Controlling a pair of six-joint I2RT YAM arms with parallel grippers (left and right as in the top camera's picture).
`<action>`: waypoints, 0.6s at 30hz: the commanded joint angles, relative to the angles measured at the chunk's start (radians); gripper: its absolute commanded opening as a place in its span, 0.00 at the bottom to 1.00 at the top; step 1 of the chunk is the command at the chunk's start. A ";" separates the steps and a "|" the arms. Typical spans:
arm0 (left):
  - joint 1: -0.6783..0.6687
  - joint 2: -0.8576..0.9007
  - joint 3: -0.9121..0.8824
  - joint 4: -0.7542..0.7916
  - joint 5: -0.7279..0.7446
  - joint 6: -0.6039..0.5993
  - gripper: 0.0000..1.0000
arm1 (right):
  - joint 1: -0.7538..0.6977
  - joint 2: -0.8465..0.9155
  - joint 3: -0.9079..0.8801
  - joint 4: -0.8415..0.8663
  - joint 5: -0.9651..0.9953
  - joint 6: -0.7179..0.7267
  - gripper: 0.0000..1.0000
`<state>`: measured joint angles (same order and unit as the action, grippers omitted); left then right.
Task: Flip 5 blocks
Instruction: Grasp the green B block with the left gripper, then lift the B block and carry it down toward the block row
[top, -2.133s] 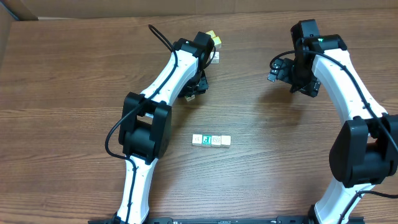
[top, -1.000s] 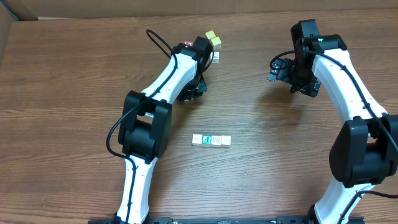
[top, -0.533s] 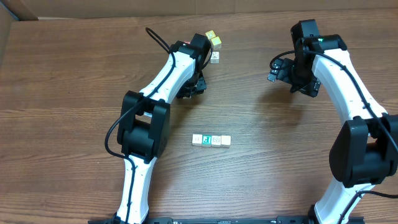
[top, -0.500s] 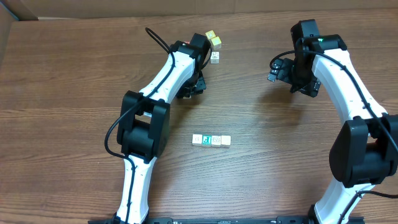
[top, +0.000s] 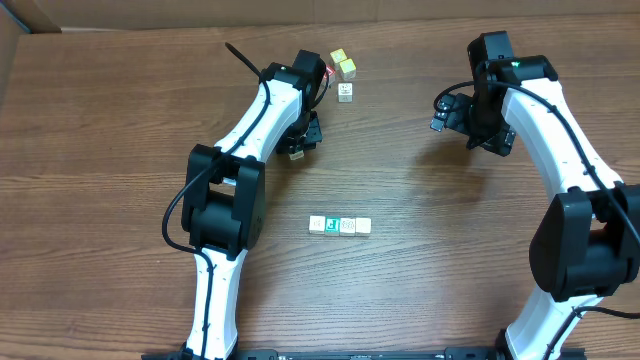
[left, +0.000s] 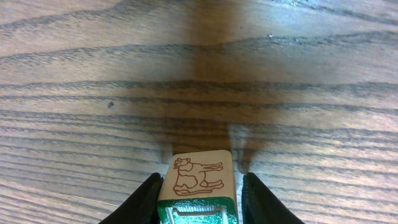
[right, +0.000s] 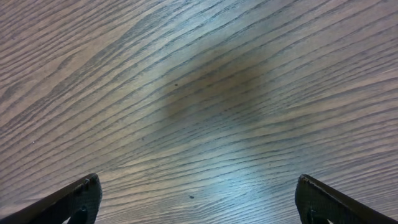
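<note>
Step in hand: carrying one block to be flipped. The left gripper (left: 199, 198) is clamped on a block (left: 198, 177), animal-print face toward the camera, green face beneath. The right gripper (right: 199, 202) stands wide apart over the bare table (right: 199, 93), idle. Next move, as judged: turn the wrist and set the block down on another face, probably by the row of four blocks (top: 340, 226). Since the earliest frame the left arm has swung left, uncovering a red cube; the row is unmoved

Bright, soft shadows, mild glare
</note>
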<state>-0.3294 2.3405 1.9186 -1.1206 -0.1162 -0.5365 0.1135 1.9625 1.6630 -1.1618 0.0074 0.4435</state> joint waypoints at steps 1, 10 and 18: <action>0.002 0.000 0.024 -0.002 0.024 0.040 0.31 | -0.001 -0.016 0.014 0.005 0.006 -0.006 1.00; 0.002 -0.068 0.024 -0.030 0.040 0.043 0.24 | -0.001 -0.016 0.014 0.005 0.006 -0.006 1.00; -0.001 -0.240 0.024 -0.153 0.040 0.043 0.25 | -0.001 -0.016 0.014 0.005 0.006 -0.006 1.00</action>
<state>-0.3294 2.2097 1.9186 -1.2442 -0.0853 -0.5125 0.1135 1.9625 1.6630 -1.1614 0.0074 0.4435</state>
